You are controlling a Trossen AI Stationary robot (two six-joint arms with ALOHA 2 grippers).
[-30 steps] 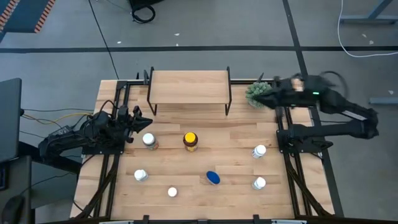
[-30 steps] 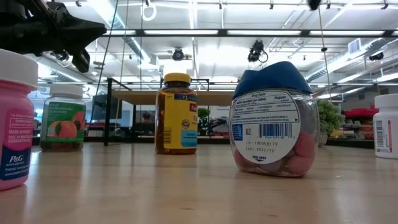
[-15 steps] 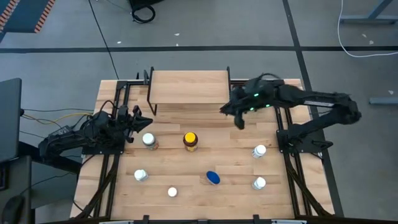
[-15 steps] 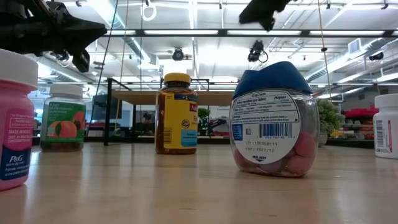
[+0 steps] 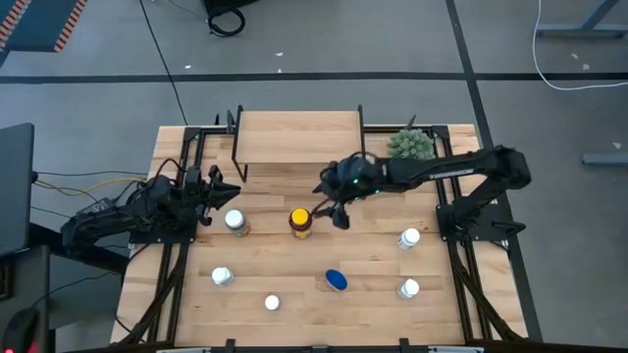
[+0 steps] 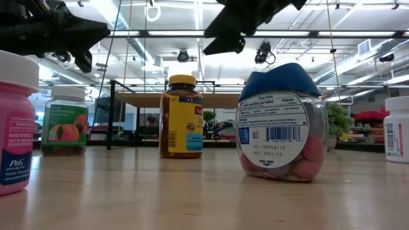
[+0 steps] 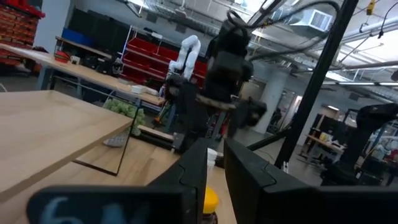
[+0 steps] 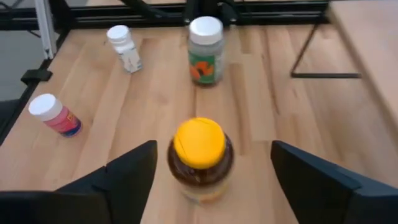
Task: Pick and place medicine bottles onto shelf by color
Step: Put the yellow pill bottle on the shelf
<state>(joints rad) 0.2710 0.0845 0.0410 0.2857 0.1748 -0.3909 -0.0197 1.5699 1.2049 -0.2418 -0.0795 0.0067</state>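
The amber bottle with a yellow cap [image 5: 300, 222] [image 8: 199, 155] stands upright on its base at the table's middle. My right gripper [image 5: 327, 203] [image 8: 211, 180] hovers open just right of it and above. One finger stands on each side of the cap and neither touches it. My left gripper [image 5: 212, 186] [image 7: 214, 165] waits at the table's left, raised, its fingers almost together. The shelf [image 5: 297, 137] stands on its black legs at the far edge. White-capped bottles [image 5: 235, 221] [image 5: 223, 277] and the blue-lidded bottle [image 5: 337, 280] stand on the table.
More white-capped bottles stand near the front [image 5: 272, 303] and at the right [image 5: 409, 237] [image 5: 409, 288]. A green potted plant [image 5: 410, 144] sits right of the shelf. Bare wood lies between the shelf and the bottles.
My right gripper has swung from the far right corner by the plant toward the table's middle. It has come down, tipped forward over the amber bottle, and its fingers have opened wide. No bottle has moved.
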